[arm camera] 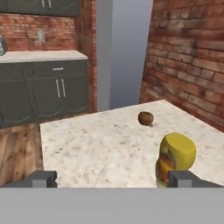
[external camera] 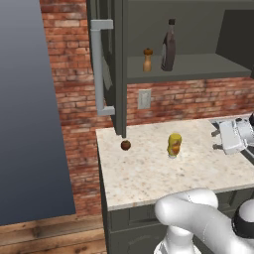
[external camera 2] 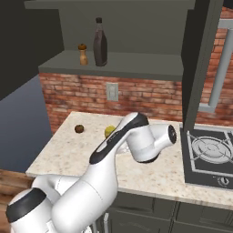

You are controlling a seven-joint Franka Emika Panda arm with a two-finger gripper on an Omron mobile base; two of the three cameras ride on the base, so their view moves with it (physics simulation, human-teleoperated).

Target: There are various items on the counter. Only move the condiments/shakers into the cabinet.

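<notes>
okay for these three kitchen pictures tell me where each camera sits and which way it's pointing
Left base view: behind the arm, left; faces the counter and open cabinet; elbow lower right, gripper at right.
Right base view: behind, right; faces the same counter, stove beside it; arm fills foreground.
Hand view: on the hand, looking low across the counter; fingertips at bottom.
Shared: yellow squeeze bottle, brown ball.

Arm bent fwd; gripper (arm camera: 112,178) level w/ jaws apart, empty.

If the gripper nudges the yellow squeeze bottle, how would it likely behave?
The yellow squeeze bottle stands upright and looks taller than wide, so a high push would probably tip it. Its rounded sides suggest it would roll once down. On the smooth counter, a low push would likely slide it.
</notes>
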